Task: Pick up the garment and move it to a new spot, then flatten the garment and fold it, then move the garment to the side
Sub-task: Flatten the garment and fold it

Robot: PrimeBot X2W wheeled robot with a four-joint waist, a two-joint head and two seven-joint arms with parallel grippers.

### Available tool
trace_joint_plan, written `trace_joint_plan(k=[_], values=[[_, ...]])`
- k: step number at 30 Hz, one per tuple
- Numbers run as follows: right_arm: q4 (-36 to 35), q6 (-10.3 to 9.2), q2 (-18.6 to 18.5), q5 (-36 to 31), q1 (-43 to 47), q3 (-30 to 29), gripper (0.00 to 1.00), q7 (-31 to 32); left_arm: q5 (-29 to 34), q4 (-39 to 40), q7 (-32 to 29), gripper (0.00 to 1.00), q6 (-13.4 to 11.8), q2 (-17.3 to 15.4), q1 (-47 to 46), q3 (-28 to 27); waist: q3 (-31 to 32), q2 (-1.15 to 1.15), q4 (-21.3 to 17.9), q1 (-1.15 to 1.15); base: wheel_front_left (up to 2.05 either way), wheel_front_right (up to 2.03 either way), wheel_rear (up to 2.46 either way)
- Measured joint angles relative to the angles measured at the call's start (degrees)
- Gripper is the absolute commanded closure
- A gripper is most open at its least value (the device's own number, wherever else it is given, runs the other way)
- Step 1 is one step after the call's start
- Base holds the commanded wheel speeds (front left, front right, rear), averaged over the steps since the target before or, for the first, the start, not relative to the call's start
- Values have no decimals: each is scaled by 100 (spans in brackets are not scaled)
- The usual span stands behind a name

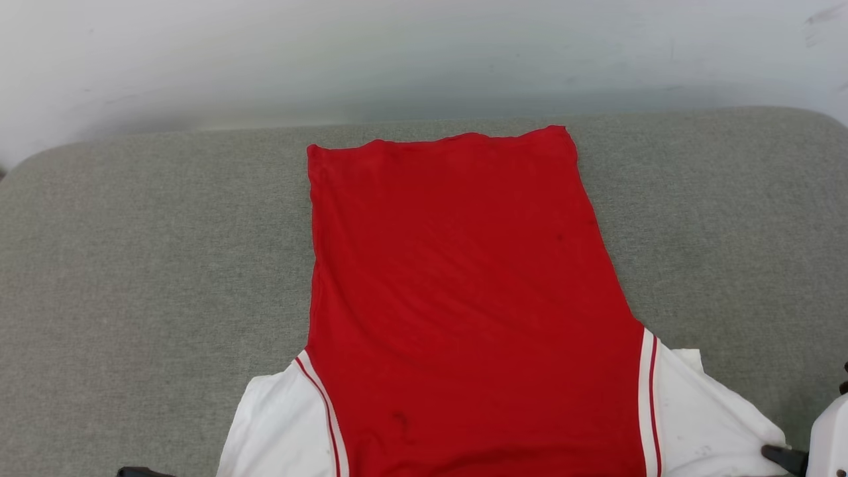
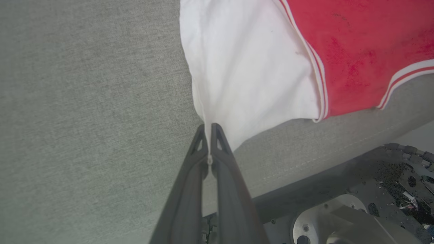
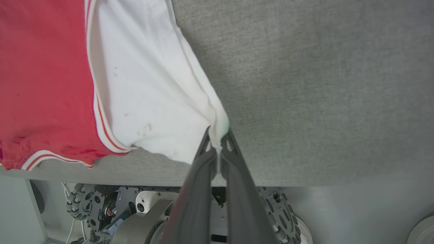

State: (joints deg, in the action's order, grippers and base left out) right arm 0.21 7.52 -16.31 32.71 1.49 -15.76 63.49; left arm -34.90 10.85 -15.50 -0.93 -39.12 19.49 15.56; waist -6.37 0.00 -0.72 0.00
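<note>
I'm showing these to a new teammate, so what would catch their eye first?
A red jersey shirt with white sleeves lies spread flat in the middle of the grey fabric surface, hem away from the robot. At the near edge, the left gripper and the right gripper are each shut on a sleeve tip.

the left gripper (image 2: 208, 127) and the right gripper (image 3: 218, 134) each have two long, slim, dark grey fingers (image 3: 203, 189) that taper to the tip, with a small triangular cut-out just behind each tip. the wheeled base (image 2: 383, 179) is a dark metal plate dotted with round holes. on top of the base sits a pale silver disc (image 2: 322, 220) with small dark screw holes, at its edge are black wheels (image 3: 79, 203) ringed with small rollers, and thin white cables (image 3: 72, 225) run down beside one wheel. the forearm shell (image 1: 829, 430) is smooth and white.
</note>
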Motion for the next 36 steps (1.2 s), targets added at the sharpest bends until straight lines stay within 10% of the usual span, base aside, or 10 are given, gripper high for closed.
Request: trace_joint_plan(k=[1,18,36], values=[[-40,-1,-22,0,-18,21,0,-18,-7,53,-8,100,13,3,-18,18,-8,0,12,0,0,0,0],[-1323,-2,-296,213,-2235,158,0,1238,344,1782,-368,100,-138,120,-466,412,-972,0,601,1,0,0,0],[371,-2,-628,-1801,-6076,-189,0,2430,442,2450,-512,100,145,564,-1492,958,-2819,0,2031,2,0,0,0]])
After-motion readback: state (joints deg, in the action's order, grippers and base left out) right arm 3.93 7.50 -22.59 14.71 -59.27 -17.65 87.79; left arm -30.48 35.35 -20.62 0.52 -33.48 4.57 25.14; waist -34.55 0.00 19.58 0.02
